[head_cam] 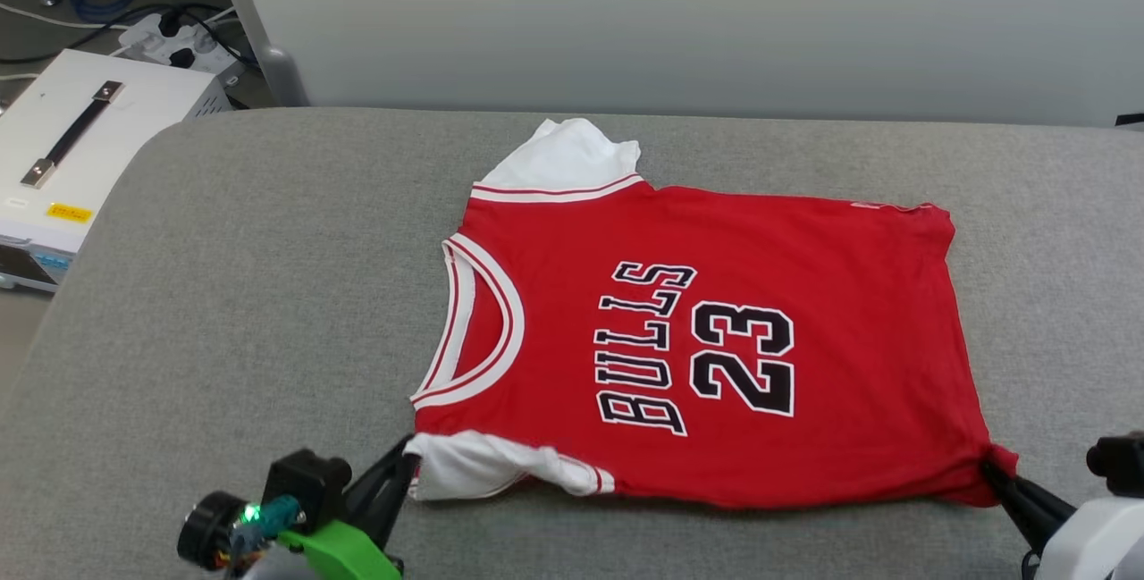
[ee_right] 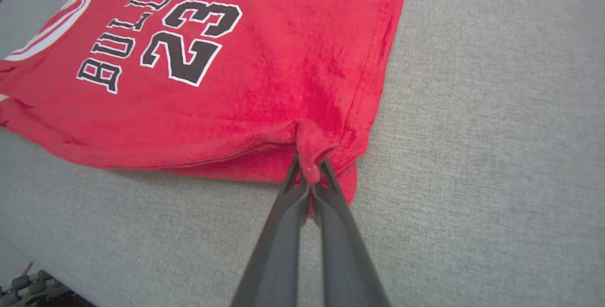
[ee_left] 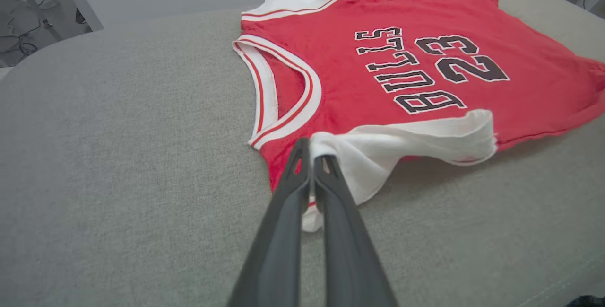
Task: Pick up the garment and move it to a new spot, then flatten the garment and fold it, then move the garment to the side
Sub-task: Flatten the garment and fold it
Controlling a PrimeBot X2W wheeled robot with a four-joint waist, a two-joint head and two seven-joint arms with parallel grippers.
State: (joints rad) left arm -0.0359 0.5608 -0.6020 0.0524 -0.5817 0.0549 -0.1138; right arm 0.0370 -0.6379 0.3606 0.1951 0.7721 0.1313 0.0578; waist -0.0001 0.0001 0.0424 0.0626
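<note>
Holds the garment, flat and print up on the grey pad, collar to the left, by its near edge. Pinches the near white sleeve with the left gripper, fingers closed on cloth. Clamps the near hem corner with the right gripper, fingers likewise closed.

The red jersey-style short-sleeved garment has a solid red body. Its sleeves are white, each edged with red-and-white striped trim. The collar carries the same red-and-white stripes. The front lettering "BULLS" and the numeral "23" are black with a white outline. The padded woven fabric surface is uniform mid-grey with a fine heathered weave. The flat white equipment case bears a black handle and a yellow label. The long-fingered left gripper and right gripper are dark grey. The moulded plastic wrist bracket is bright green.
</note>
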